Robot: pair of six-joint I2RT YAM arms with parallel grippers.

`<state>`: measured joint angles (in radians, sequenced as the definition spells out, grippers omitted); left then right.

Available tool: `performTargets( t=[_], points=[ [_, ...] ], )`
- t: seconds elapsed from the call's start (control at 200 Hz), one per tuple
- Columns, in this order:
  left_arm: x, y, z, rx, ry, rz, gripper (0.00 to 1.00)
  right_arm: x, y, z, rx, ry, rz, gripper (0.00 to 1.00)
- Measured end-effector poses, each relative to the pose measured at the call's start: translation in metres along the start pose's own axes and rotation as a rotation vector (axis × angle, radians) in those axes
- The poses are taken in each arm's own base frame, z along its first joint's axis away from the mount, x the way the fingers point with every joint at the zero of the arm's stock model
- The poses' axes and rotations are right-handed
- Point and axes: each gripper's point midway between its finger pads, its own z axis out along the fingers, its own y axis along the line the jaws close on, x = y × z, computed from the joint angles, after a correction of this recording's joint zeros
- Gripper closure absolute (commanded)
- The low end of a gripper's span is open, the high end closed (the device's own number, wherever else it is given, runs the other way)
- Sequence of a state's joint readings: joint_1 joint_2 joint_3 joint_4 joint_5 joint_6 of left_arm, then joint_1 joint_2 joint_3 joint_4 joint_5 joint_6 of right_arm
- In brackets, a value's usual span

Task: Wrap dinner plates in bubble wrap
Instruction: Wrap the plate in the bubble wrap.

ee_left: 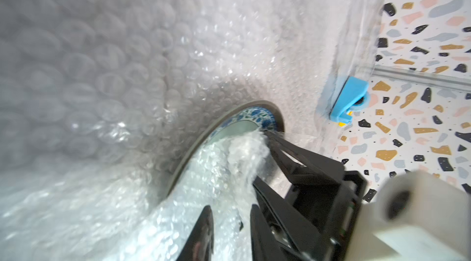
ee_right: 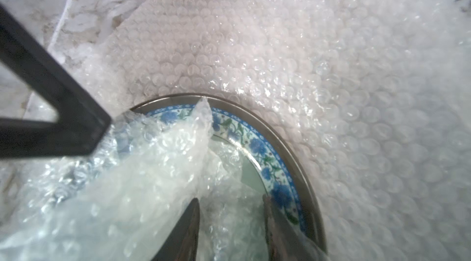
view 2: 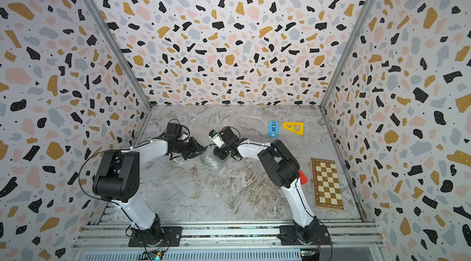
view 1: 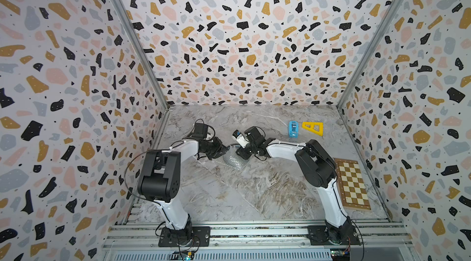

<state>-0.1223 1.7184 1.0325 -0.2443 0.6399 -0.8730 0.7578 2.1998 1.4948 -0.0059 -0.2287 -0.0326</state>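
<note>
Because the right pincer (ee_right: 229, 198) stands open over the plate (ee_right: 257, 145), which lies on the bubble wrap (ee_right: 280, 55) on the tabletop (view 1: 254, 190), the loose fold could slip off. Nobody can tell if the left pincer (ee_left: 230, 207) pinches it.

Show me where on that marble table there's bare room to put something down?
Bare marble table shows along the back wall, left of the blue tape dispenser, and at front left, beside the left arm. Crowded: the middle, around the bubble wrap and plate; the chessboard fills the right edge.
</note>
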Motion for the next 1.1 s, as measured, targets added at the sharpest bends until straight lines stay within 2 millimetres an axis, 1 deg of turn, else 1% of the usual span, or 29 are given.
performTargets(
  t=[0.07, 0.12, 0.185, 0.25, 0.29, 0.37, 0.431, 0.601, 0.671, 0.746, 0.806, 0.866, 0.956, 1.026, 1.101],
  points=[
    [-0.001, -0.017, -0.008, 0.043, -0.008, 0.017, 0.77, 0.000, 0.000, 0.000, 0.001, 0.000, 0.002, 0.57],
    [0.001, -0.025, -0.009, 0.065, -0.001, 0.025, 0.79, 0.000, 0.000, 0.000, 0.001, 0.000, 0.003, 0.57],
    [0.008, -0.029, -0.005, 0.076, 0.024, 0.026, 0.80, 0.000, -0.001, 0.000, 0.004, 0.000, 0.005, 0.57],
    [0.017, -0.030, 0.003, 0.074, 0.055, 0.029, 0.80, 0.000, -0.001, 0.000, 0.006, 0.000, 0.007, 0.57],
    [0.024, -0.030, 0.009, 0.070, 0.077, 0.031, 0.82, 0.000, -0.001, 0.000, 0.007, 0.001, 0.008, 0.57],
    [0.033, -0.024, 0.023, 0.049, 0.112, 0.031, 0.88, 0.000, -0.002, 0.000, 0.008, 0.000, 0.010, 0.57],
    [0.032, -0.016, 0.031, 0.028, 0.112, 0.035, 0.92, 0.001, -0.001, 0.000, 0.007, 0.003, 0.011, 0.57],
    [0.039, 0.028, 0.045, -0.097, 0.128, 0.025, 0.94, -0.001, -0.003, -0.003, -0.014, -0.004, 0.044, 0.56],
    [0.040, 0.038, 0.048, -0.127, 0.132, 0.030, 0.95, -0.002, -0.003, -0.008, -0.030, -0.004, 0.065, 0.56],
    [0.040, 0.039, 0.049, -0.125, 0.131, 0.045, 0.95, -0.006, -0.003, -0.016, -0.044, -0.006, 0.085, 0.56],
    [0.039, 0.039, 0.049, -0.125, 0.129, 0.053, 0.95, -0.012, 0.000, -0.025, -0.057, -0.021, 0.098, 0.59],
    [0.039, 0.039, 0.049, -0.124, 0.128, 0.056, 0.95, -0.020, 0.003, -0.037, -0.073, -0.044, 0.116, 0.64],
    [0.038, 0.039, 0.050, -0.124, 0.128, 0.059, 0.95, -0.032, 0.009, -0.053, -0.105, -0.080, 0.140, 0.73],
    [0.038, 0.039, 0.050, -0.124, 0.127, 0.059, 0.95, -0.040, 0.016, -0.056, -0.138, -0.103, 0.158, 0.77],
    [0.038, 0.039, 0.050, -0.124, 0.127, 0.059, 0.95, -0.036, 0.020, -0.051, -0.166, -0.094, 0.188, 0.79]
  ],
)
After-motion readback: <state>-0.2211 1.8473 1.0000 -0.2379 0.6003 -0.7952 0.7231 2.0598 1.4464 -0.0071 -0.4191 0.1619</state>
